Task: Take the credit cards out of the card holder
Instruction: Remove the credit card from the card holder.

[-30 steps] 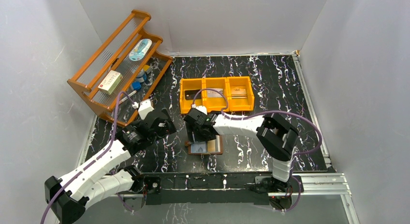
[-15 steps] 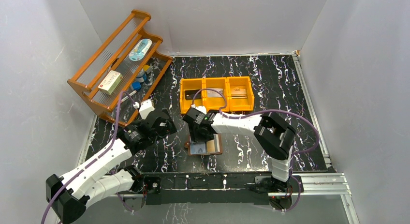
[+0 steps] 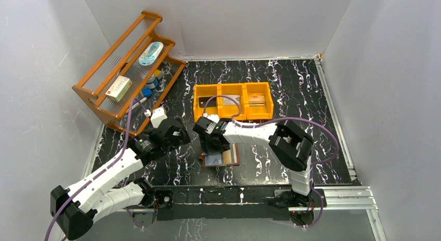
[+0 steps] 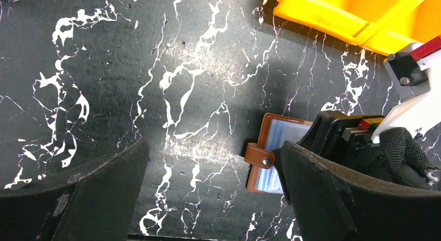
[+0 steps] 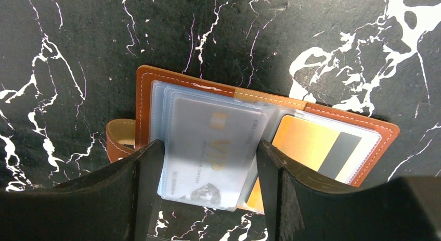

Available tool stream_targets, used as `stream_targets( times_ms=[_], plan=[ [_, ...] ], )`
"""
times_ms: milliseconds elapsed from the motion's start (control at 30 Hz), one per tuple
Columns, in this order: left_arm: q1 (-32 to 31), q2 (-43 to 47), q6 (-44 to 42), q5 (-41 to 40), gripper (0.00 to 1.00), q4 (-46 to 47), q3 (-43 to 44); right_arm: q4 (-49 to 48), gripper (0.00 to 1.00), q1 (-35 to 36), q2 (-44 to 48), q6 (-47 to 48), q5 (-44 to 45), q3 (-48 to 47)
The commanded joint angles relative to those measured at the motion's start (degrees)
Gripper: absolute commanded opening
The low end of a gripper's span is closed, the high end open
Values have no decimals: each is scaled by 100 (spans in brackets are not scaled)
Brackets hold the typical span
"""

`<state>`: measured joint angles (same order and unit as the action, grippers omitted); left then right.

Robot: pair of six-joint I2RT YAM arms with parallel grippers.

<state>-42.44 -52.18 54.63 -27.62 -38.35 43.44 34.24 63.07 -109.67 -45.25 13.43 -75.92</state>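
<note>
Top view first. The brown wallet (image 3: 227,159) lay open on the black marbled surface (image 3: 291,95), right under the right fingers (image 3: 210,143), which pointed down at its left half. The left fingers (image 3: 176,137) hung off to the left of those, clear of the wallet. Beyond the right fingers sat an orange bin (image 3: 232,117) with a dark card (image 3: 206,101) in its left compartment and a tan card (image 3: 258,99) in the right one. A wooden rack (image 3: 99,90) stood well off past the left fingers.

Left wrist view: the left fingers (image 4: 213,152) were spread wide with only bare surface between them. The wallet (image 4: 278,139) peeked out just by the right-hand finger, its strap (image 4: 260,156) with the snap button poking into the gap. The other arm's black fingers sat over the rest of it. A corner of the bin showed up beyond the fingertips.

Right wrist view: the right fingers (image 5: 209,147) were about halfway apart, one on each side of a stack of clear pockets (image 5: 208,103). The top pocket had a pale grey card (image 5: 213,157) with gold lettering in it. The pocket edges ran right up to both fingers, but I couldn't tell if they were actually squeezing it. Just outside the right-hand finger, a gold card (image 5: 312,144) with a black stripe sat in the wallet's other half.
</note>
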Motion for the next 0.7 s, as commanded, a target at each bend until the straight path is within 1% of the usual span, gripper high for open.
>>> stream_targets(
  times_ms=[0,133,233,300,367,533,567,667],
  plan=[
    [34,67,12,-130,98,-87,-43,324,70,48,-246,-84,274,-167],
    [36,57,-26,-109,98,-78,-20,-32,67,48,-58,0,-24,-81],
    [36,52,-110,-32,98,-3,-17,-597,65,-37,167,110,-584,160],
    [34,34,-186,64,98,94,-32,-969,61,-175,305,58,-1003,415],
    [34,5,-285,189,98,216,-38,-1288,60,-332,439,6,-1338,749],
    [34,-137,-628,686,98,674,-63,-2380,60,-744,820,-174,-2328,1584],
    [34,-186,-708,839,98,796,-72,-2675,60,-815,865,-188,-2610,1722],
    [34,-353,-929,1358,98,1181,-106,-3117,61,-998,939,-292,-3031,2028]
  ],
)
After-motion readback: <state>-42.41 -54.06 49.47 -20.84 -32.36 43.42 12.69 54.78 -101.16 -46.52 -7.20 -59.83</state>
